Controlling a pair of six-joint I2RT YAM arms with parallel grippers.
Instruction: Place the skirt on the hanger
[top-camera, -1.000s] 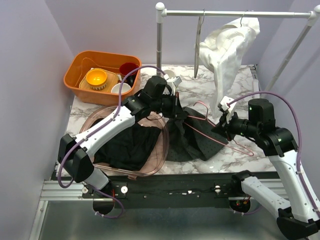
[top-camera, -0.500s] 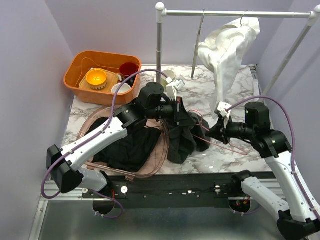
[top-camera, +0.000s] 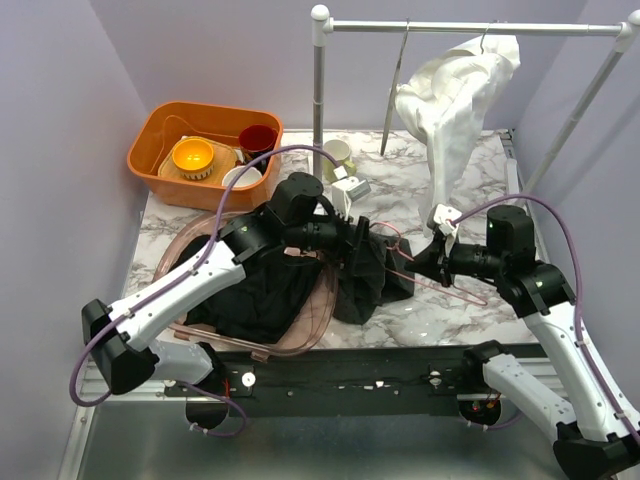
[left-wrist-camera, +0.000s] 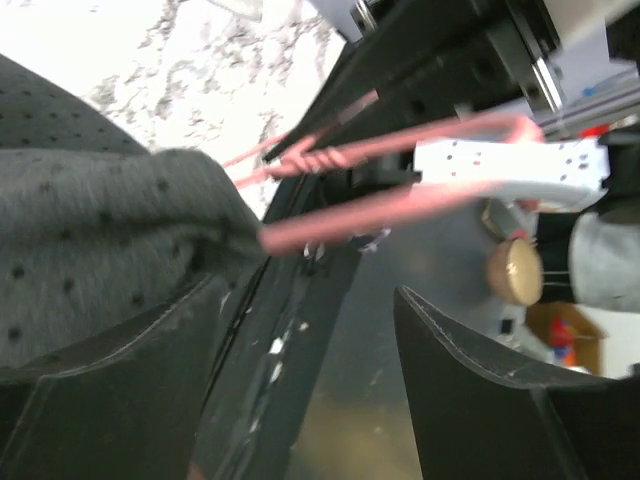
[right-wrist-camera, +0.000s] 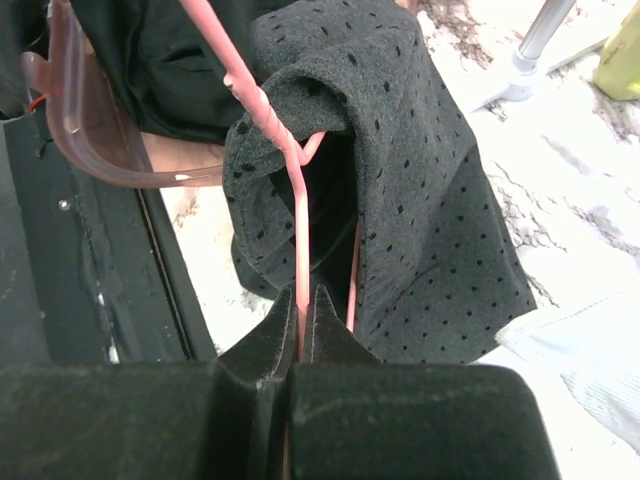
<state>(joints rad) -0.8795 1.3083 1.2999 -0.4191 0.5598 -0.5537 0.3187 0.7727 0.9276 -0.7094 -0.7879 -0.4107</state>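
The skirt, dark grey with small black dots, hangs bunched above the marble table near its front edge, just to the right of a clear pinkish tub that holds black fabric. Part of the skirt is draped over the pink wire hanger, whose wire runs out from under the cloth towards the right arm. The right gripper is closed tight on that wire; in the right wrist view its fingers pinch the thin rod of the hanger just below the twisted neck. The left gripper sits at the skirt's upper edge with its jaws spread wide. In the left wrist view the gripper grasps nothing: the skirt lies against one finger and the hanger crosses beyond the gap. A white garment hangs from the rail behind.
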